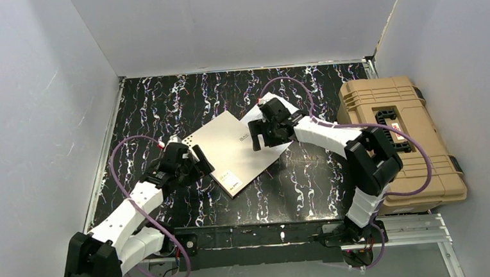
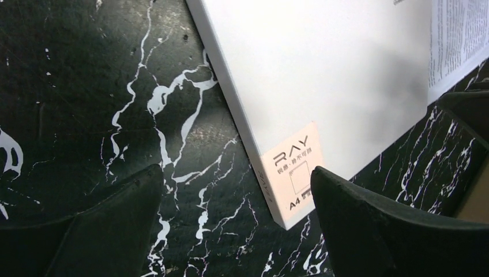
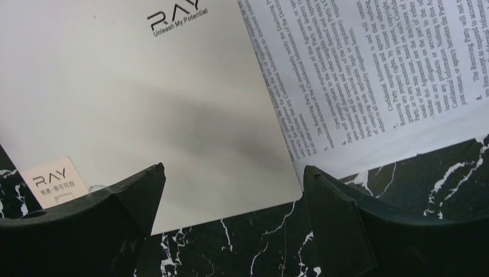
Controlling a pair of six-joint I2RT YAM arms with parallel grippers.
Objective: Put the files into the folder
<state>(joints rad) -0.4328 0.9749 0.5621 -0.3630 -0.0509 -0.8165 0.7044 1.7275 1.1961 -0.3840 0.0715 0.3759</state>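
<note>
Fingers apart, my left claw point(image 1: 195, 161) and right claw point(image 1: 261, 137) flank the thin beige folder point(image 1: 233, 147), white printed paper sheets point(image 3: 375, 75) jutting past its edge.

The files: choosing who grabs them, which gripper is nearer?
Right. The right gripper is above the files; the left gripper is across the folder, by its label.

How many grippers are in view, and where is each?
2. The left gripper is open at the folder's left edge; the right gripper is open over its right corner, where the files stick out.
</note>
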